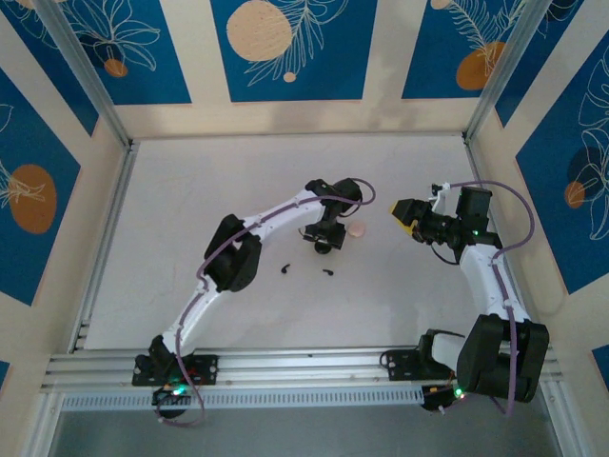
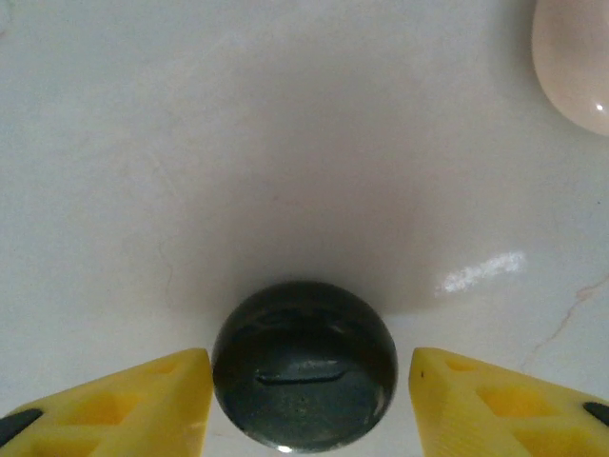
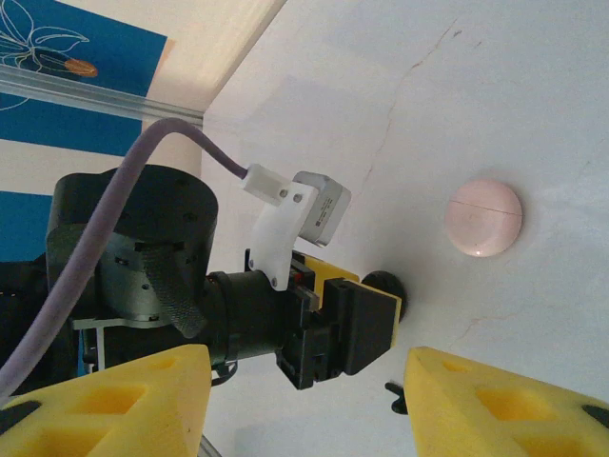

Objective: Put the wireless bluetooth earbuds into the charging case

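- Your left gripper (image 1: 325, 240) hangs low over the middle of the white table (image 1: 190, 190). Its yellow fingers (image 2: 143, 405) are spread to either side of a black round puck (image 2: 304, 362). A thin gap shows on the puck's right flank, and the other finger sits just beside it.
- Your right gripper (image 1: 403, 211) is off to the right, pointing towards the left one. Its fingers (image 3: 124, 400) are spread, with nothing pinched between them.
- The two earbuds (image 1: 286, 270) lie loose on the table, nearer your side than the left gripper. They are side by side but apart, and the right-hand earbud (image 1: 328, 272) lies just below that gripper.
- A pink round puck (image 1: 356, 229) rests on the table just right of the left gripper, between the two grippers and apart from the black one.
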Tool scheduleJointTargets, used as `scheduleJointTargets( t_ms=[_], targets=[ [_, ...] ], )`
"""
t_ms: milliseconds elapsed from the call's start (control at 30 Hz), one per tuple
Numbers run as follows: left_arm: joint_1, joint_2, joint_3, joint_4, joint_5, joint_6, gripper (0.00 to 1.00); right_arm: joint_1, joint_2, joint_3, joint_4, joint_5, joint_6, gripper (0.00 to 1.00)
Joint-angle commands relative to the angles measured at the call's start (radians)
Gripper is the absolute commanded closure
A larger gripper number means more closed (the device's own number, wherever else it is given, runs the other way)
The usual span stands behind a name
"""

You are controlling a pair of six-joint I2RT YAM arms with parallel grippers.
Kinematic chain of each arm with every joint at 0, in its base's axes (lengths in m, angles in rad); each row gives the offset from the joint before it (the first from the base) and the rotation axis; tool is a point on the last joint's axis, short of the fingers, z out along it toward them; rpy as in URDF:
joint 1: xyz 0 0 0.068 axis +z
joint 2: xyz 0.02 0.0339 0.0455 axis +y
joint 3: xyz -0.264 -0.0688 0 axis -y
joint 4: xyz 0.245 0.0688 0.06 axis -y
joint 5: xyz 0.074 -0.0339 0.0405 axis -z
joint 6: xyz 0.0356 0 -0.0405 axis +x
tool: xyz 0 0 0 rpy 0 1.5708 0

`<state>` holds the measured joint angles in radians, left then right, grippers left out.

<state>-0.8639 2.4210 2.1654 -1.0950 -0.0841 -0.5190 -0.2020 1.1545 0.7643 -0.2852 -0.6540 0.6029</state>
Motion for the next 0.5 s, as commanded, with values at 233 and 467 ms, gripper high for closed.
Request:
scheduleJointTargets(
  t_ms=[233, 467],
  targets=[
    [-0.012, 0.059, 0.055, -0.043, 0.014, 0.02, 0.44, 0.009, -0.019, -0.002, -0.023, -0.007, -0.005, 0.44],
    [-0.023, 0.055, 0.049, -0.06, 0.032, 0.037, 0.53, 0.011, -0.021, 0.002, -0.03, -0.01, -0.009, 0.44]
  ],
)
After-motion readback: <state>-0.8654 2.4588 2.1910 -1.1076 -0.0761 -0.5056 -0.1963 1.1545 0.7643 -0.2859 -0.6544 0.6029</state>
